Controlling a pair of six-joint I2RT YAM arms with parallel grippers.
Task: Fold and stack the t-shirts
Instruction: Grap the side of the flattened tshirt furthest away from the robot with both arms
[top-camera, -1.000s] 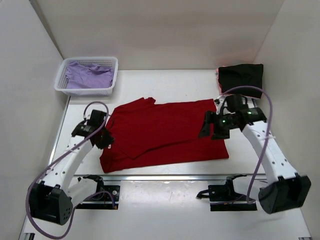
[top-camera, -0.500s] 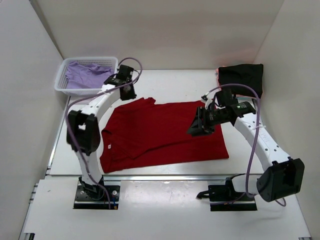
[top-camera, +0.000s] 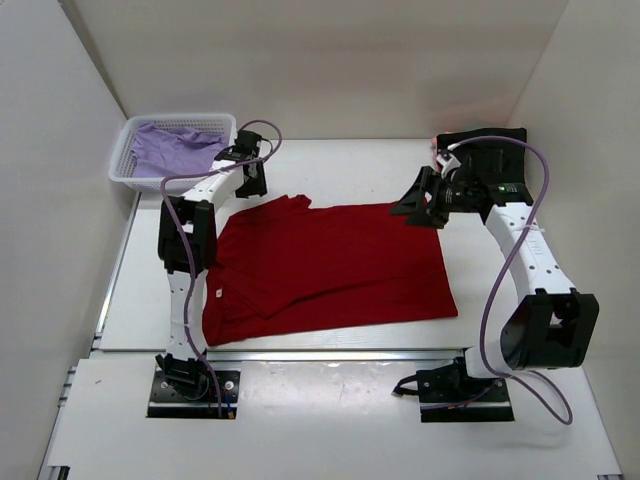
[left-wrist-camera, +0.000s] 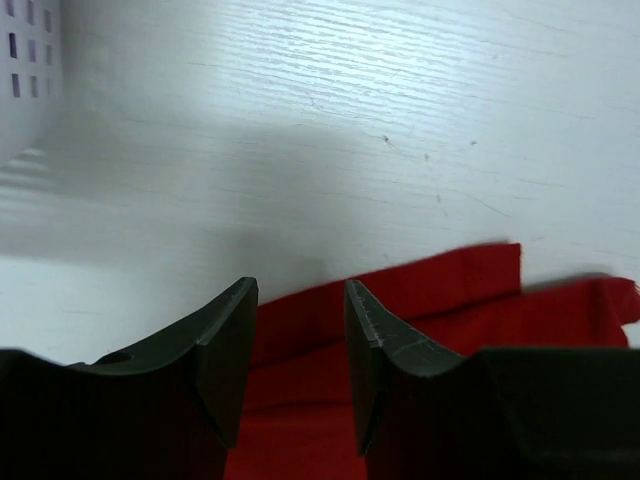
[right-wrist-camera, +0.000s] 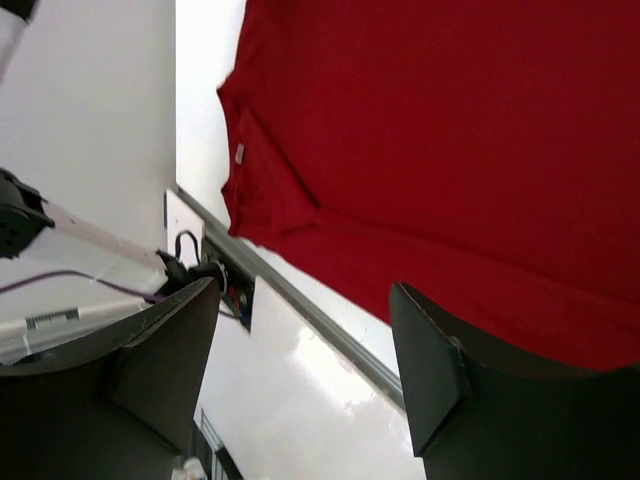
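Observation:
A deep red t-shirt (top-camera: 330, 265) lies spread flat across the middle of the table. My left gripper (top-camera: 254, 187) hovers at its far left corner, beside the basket. In the left wrist view the gripper (left-wrist-camera: 298, 300) is open with a narrow gap, and the red shirt's edge (left-wrist-camera: 430, 300) shows below the fingers. My right gripper (top-camera: 407, 207) hangs above the shirt's far right corner. In the right wrist view it (right-wrist-camera: 300, 330) is wide open and empty, with the red shirt (right-wrist-camera: 430, 130) below. A folded black t-shirt (top-camera: 485, 152) lies at the back right. A lavender t-shirt (top-camera: 175, 150) lies in the basket.
The white lattice basket (top-camera: 122, 170) stands at the back left, its wall close to my left gripper and also showing in the left wrist view (left-wrist-camera: 25, 70). A metal rail (top-camera: 330, 354) runs along the table's near edge. White walls enclose the table.
My left arm has swung from the shirt's near left side to its far left corner by the basket. My right gripper has moved back to the far right corner.

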